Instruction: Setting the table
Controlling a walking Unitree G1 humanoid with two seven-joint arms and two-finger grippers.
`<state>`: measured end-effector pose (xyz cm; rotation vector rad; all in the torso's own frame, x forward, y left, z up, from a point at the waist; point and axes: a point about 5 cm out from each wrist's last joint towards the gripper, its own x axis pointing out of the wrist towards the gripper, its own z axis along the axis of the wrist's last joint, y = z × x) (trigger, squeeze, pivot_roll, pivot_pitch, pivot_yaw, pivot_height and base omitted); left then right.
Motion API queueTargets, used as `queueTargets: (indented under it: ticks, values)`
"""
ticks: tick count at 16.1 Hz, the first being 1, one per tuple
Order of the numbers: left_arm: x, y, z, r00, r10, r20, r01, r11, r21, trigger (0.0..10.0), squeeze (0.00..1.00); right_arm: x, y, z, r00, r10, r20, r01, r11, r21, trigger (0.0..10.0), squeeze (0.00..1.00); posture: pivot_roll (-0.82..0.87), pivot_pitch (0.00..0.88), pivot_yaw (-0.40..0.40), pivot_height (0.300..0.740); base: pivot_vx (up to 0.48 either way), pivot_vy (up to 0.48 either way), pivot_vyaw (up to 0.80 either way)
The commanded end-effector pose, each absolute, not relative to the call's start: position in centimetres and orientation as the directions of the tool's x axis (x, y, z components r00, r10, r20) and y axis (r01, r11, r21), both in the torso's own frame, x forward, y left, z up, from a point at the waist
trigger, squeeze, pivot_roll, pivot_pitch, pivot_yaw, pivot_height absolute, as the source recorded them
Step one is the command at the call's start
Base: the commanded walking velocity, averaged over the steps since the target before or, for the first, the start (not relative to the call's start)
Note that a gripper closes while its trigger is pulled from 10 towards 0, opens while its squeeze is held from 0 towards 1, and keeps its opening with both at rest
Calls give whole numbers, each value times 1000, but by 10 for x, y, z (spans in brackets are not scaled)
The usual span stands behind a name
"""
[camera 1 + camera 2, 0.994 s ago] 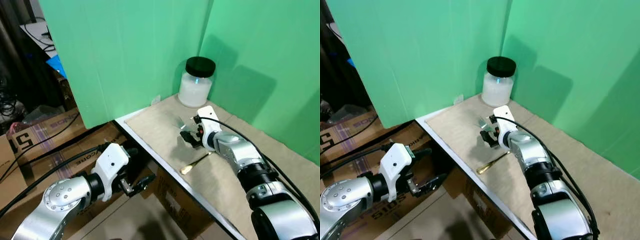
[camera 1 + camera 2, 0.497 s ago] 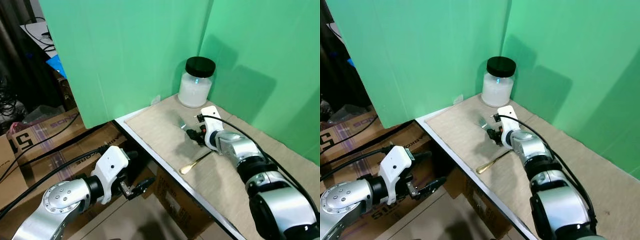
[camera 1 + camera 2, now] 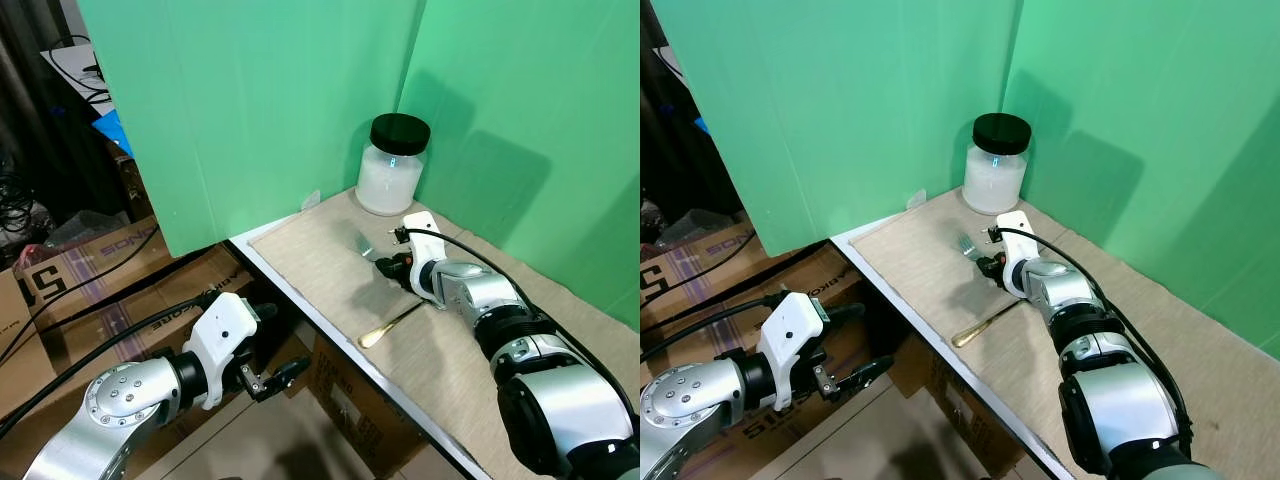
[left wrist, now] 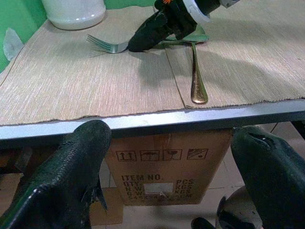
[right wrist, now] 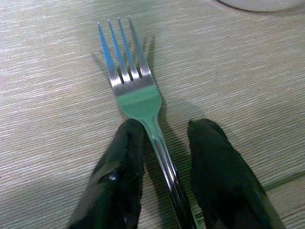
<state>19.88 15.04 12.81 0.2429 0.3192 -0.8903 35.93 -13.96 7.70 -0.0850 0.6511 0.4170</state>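
Note:
A silver fork [image 5: 136,95] lies flat on the beige woven placemat [image 3: 320,250], tines toward the green wall. My right gripper [image 3: 392,266] is low on the mat with its fingers [image 5: 125,162] either side of the fork's handle. They are open, and a gap shows on one side. A gold spoon [image 3: 390,325] lies just beside the gripper, its handle end toward the table edge [image 4: 143,121]. My left gripper [image 4: 174,138] hangs open just off the table edge, beside cardboard boxes, with nothing in it.
A white jar with a black lid [image 3: 392,165] stands at the back of the mat against the green screens. A second placemat [image 3: 560,340] lies to the right. Cardboard boxes [image 3: 90,270] and cables sit on the floor to the left, under the table.
My right gripper has shifted only a little, low over the mat, around the fork's handle. The left arm has barely moved.

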Motion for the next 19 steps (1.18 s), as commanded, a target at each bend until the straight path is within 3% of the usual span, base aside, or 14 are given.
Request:
queueTargets:
  ticks: [1, 11, 16, 19]
  values:
    - [199, 148, 132, 580, -731, -359, 802, 591, 93, 10000, 0, 360, -143, 77, 716, 340, -610, -387, 920, 59, 0, 0, 101, 0, -65, 740, 0, 0, 0]
    - [205, 149, 135, 599, -724, -341, 790, 603, 110, 10000, 0, 367, -143, 91, 737, 368, -567, -397, 914, 78, 0, 0, 99, 0, -64, 740, 0, 0, 0]
    - [224, 150, 144, 662, -693, -285, 747, 643, 171, 10000, 0, 380, -168, 150, 848, 379, -372, -390, 919, 47, 0, 0, 80, 0, -42, 740, 0, 0, 0]
    - [233, 145, 149, 694, -679, -240, 720, 666, 197, 10000, 0, 365, -181, 174, 889, 384, -251, -387, 921, 38, 0, 0, 76, 0, -35, 740, 0, 0, 0]
